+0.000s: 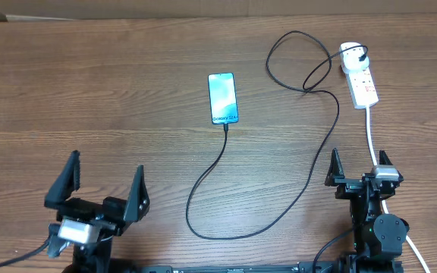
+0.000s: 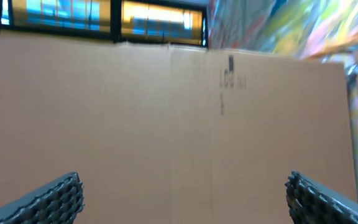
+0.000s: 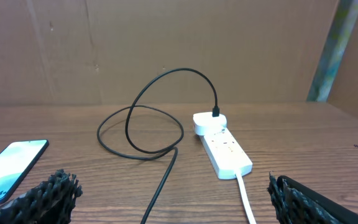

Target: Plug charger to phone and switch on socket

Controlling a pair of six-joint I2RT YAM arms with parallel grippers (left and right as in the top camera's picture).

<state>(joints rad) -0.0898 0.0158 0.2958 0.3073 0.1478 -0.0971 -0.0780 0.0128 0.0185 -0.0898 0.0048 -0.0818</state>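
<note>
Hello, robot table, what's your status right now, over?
Left gripper and right gripper open, empty, at near edge. Charger tip at bottom edge of phone, plug in socket; switch unreadable. Nothing in the way.

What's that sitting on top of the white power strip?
A white block sits on the far end of the power strip, with the charger cable plugged into its top. It covers the outlet beneath.
</note>
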